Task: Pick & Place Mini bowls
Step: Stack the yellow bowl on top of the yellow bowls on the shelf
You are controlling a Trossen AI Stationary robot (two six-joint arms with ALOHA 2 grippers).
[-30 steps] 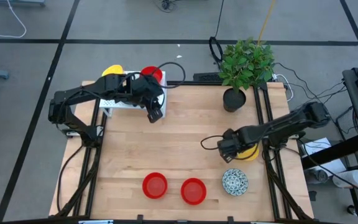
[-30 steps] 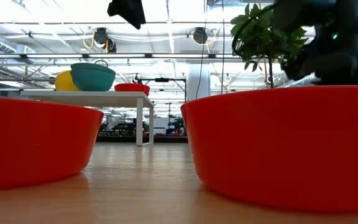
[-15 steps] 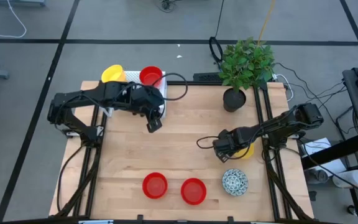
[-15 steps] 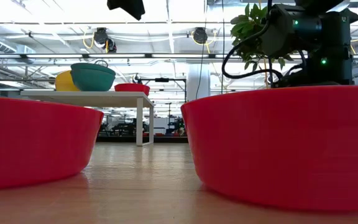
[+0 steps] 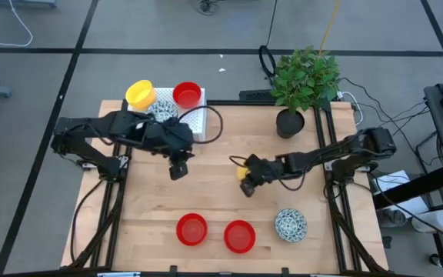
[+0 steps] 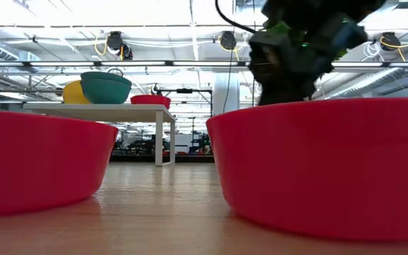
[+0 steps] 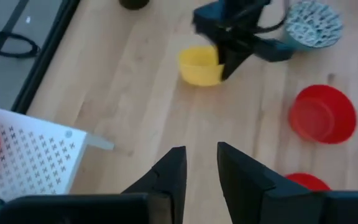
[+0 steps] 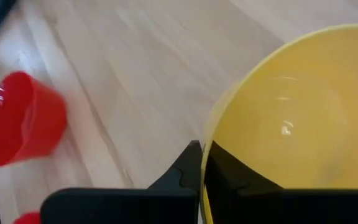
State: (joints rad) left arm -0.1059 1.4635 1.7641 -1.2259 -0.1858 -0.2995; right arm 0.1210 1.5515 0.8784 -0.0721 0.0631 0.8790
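Right tool (image 5: 244,181), yellow bowl (image 5: 242,174) now mid-table

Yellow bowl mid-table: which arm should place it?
Right. The right gripper is shut on the yellow bowl's rim; the left gripper hangs open and empty.

A robotics lab or workshop hall: a wooden table (image 5: 221,192) on a metal frame stands on grey floor marked with black tape (image 5: 168,51), cables (image 5: 383,115) trail beside it, and ceiling pipes (image 6: 154,65) and a white bench (image 6: 98,108) show behind
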